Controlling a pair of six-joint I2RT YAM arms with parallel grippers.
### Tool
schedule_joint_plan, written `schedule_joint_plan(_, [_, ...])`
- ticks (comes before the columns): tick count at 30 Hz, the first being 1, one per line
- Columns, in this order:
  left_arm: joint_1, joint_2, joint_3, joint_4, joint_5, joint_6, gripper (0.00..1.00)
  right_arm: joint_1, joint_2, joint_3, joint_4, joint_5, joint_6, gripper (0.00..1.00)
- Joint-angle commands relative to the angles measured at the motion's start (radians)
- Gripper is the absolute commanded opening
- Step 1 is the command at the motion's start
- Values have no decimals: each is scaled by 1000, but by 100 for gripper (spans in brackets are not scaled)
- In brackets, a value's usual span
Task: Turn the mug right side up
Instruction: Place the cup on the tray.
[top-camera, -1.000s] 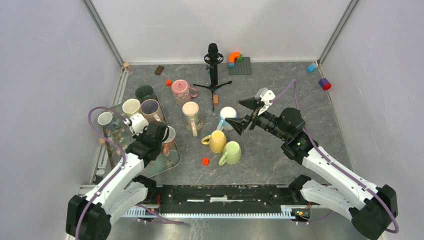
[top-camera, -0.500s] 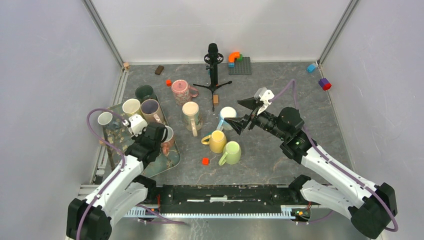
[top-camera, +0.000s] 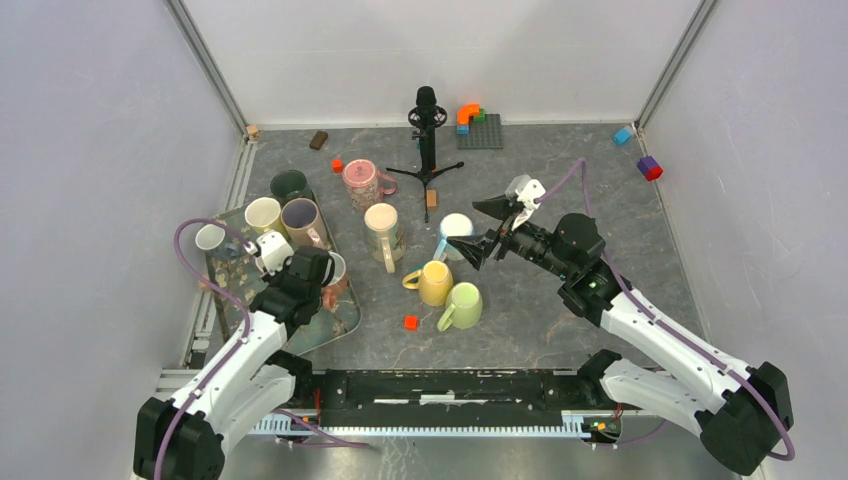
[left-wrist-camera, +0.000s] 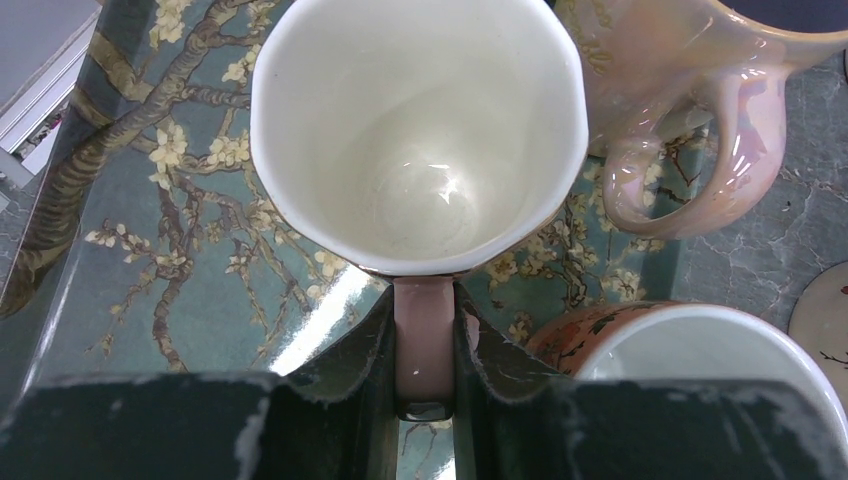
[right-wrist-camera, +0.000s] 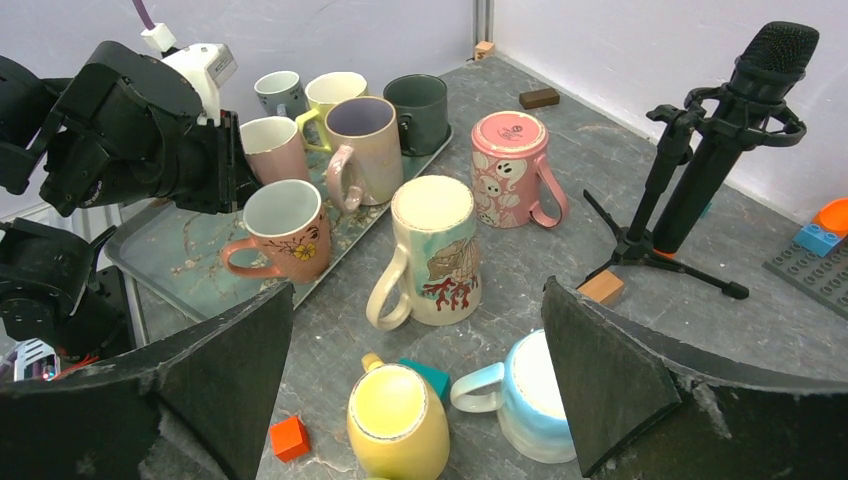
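A pink mug (left-wrist-camera: 420, 130) with a white inside stands upright, mouth up, on the floral tray (left-wrist-camera: 150, 250). My left gripper (left-wrist-camera: 424, 300) is shut on its handle. The right wrist view shows this mug (right-wrist-camera: 272, 148) beside my left gripper (right-wrist-camera: 215, 150). From above, the left gripper (top-camera: 300, 270) covers the mug. My right gripper (top-camera: 470, 225) hangs open over the table, holding nothing. Below its wide fingers (right-wrist-camera: 230, 380) stand a yellow mug (right-wrist-camera: 400, 420) and a blue mug (right-wrist-camera: 525, 405), both base up.
A tall cream mug (right-wrist-camera: 435, 250), a pink patterned mug (right-wrist-camera: 510, 155) and a green mug (top-camera: 463, 305) stand base up on the table. Several upright mugs fill the tray (top-camera: 340, 320). A microphone stand (right-wrist-camera: 700, 170), small blocks (right-wrist-camera: 288, 438) and a Lego plate (top-camera: 480, 130) lie around.
My right gripper has crept slightly left, toward the mugs, still open. The left gripper has shifted a little toward the near left, still shut on the handle.
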Motion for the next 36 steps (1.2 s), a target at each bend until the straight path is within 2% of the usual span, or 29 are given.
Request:
schedule_joint_plan(1, [8,-17,12,58,-72,-27,22,3,6,-2,42,-13,11,98])
schedule_joint_plan(10, [7,-21,33,16,-33,-64,36,3,6,-2,40,-13,10,98])
schedule_joint_plan(15, [8,-31,69,-42,-13,-96,42,4,8,-1,39,-15,10,98])
schedule_joint_plan(21, [9,-81,129,-132,27,-100,54,4,15,0,38,-22,12,98])
schedule_joint_plan(25, [8,-122,156,-181,58,-104,57,4,25,1,38,-26,13,98])
schedule_joint_plan(30, [9,-160,203,-213,113,-69,61,5,37,1,30,-11,11,98])
schedule_joint_plan(36, [6,-137,312,-237,279,48,76,8,56,19,-13,44,6,98])
